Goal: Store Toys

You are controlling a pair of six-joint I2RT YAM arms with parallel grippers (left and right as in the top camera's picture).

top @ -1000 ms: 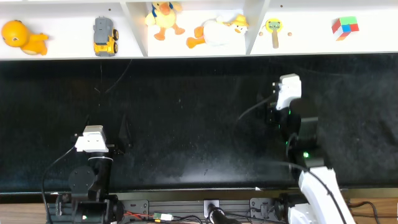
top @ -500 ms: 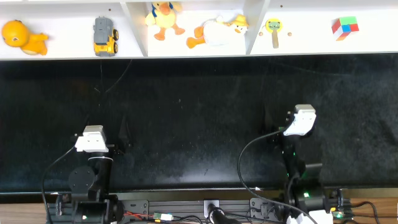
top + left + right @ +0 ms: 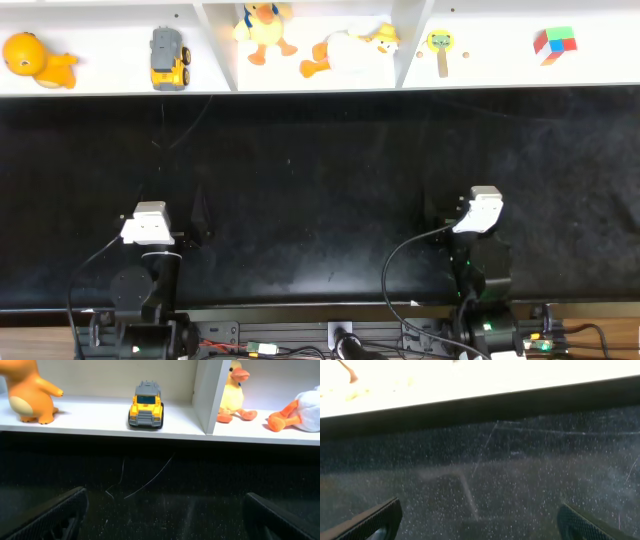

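Observation:
Along the white shelf [image 3: 320, 78] at the back stand an orange figure [image 3: 38, 58], a yellow toy truck [image 3: 170, 57], a yellow plush duck [image 3: 264, 30], a white plush duck [image 3: 350, 50], a small rattle-like toy [image 3: 441, 47] and a coloured cube [image 3: 555, 43]. My left gripper [image 3: 150, 215] is held above the mat near the front left, open and empty [image 3: 162, 525], facing the truck [image 3: 146, 405] and the orange figure [image 3: 30, 390]. My right gripper [image 3: 480, 205] sits near the front right, open and empty [image 3: 480, 527], over the black mat.
A black mat [image 3: 320, 180] covers the table between the arms and the shelf. White dividers [image 3: 210, 395] split the shelf into compartments. Cables trail by both arm bases at the front edge.
The right arm has drawn back from the middle of the mat toward the front edge and folded low. The left arm and the toys have not moved.

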